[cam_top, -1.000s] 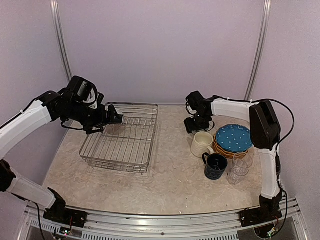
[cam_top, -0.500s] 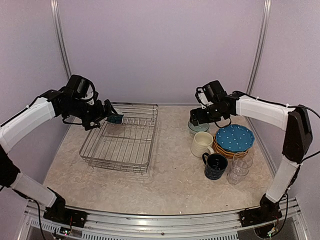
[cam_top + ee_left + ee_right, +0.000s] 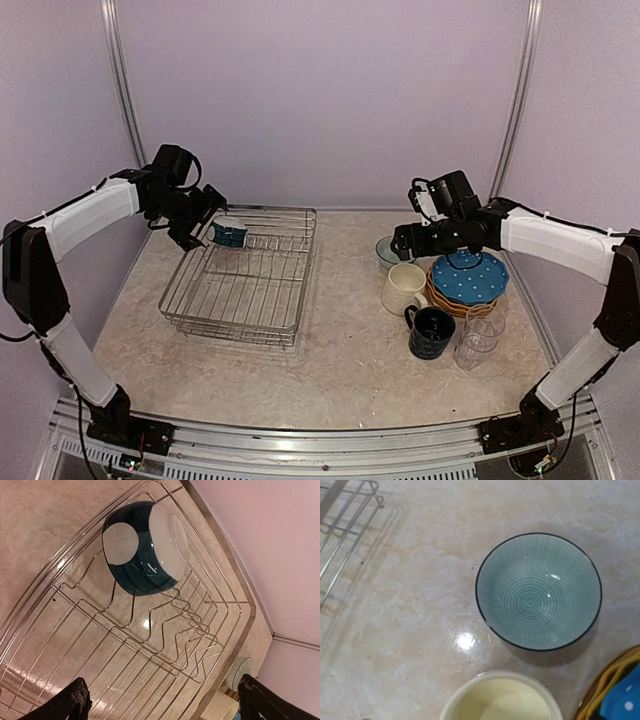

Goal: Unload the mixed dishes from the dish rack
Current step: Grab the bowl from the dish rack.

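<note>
The dish rack holds one dish, the dark blue bowl with white inside, lying on its side at the far left corner. In the left wrist view the bowl rests against the prongs of the rack. My left gripper is open and empty, a short way back from the bowl, with its fingertips wide apart. My right gripper hovers open and empty above a teal bowl on the table. The teal bowl stands upright; the right fingers are out of the wrist frame.
Right of the rack stand the cream mug, navy mug, the stacked orange and blue dotted plates and clear glasses. The cream mug's rim lies just below the teal bowl. The rack's corner shows at top left.
My left gripper has drawn back from the dark blue bowl, which stays in the rack. My right arm has lifted off the teal bowl and shifted right.
</note>
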Controlling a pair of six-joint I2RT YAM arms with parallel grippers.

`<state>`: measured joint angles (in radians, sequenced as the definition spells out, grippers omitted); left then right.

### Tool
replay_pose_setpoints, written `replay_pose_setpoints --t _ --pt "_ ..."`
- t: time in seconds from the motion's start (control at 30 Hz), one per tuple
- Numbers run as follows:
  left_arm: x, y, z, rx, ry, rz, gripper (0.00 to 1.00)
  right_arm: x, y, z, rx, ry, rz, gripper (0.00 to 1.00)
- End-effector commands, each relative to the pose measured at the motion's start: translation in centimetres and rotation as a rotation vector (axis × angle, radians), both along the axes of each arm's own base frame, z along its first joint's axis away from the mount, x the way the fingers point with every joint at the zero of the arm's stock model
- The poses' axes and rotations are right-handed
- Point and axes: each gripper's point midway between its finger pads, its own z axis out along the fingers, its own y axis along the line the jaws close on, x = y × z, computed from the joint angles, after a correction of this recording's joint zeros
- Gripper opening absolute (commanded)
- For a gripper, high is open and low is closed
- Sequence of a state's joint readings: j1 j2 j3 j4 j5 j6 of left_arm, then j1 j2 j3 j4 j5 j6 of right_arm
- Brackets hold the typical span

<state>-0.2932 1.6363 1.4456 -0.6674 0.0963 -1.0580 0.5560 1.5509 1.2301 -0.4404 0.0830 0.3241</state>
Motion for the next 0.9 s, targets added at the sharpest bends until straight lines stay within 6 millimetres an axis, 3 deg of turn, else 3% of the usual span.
replay_pose_setpoints --t 0.0,0.47,0.87 --pt "1.9 1.8 -0.8 0.021 0.073 0.242 0.99 -0.7 -0.3 1.4 0.034 -0.045 -0.006 0.92" --pt "6.9 2.8 -3.7 0.219 0.109 0.386 0.99 -2.5 -2.0 1.1 0.019 -0.065 -0.021 0.94" --pt "8.5 1.8 -6.9 0.201 0.143 0.409 0.99 -3.1 -2.4 1.7 0.031 -0.092 -0.027 0.96"
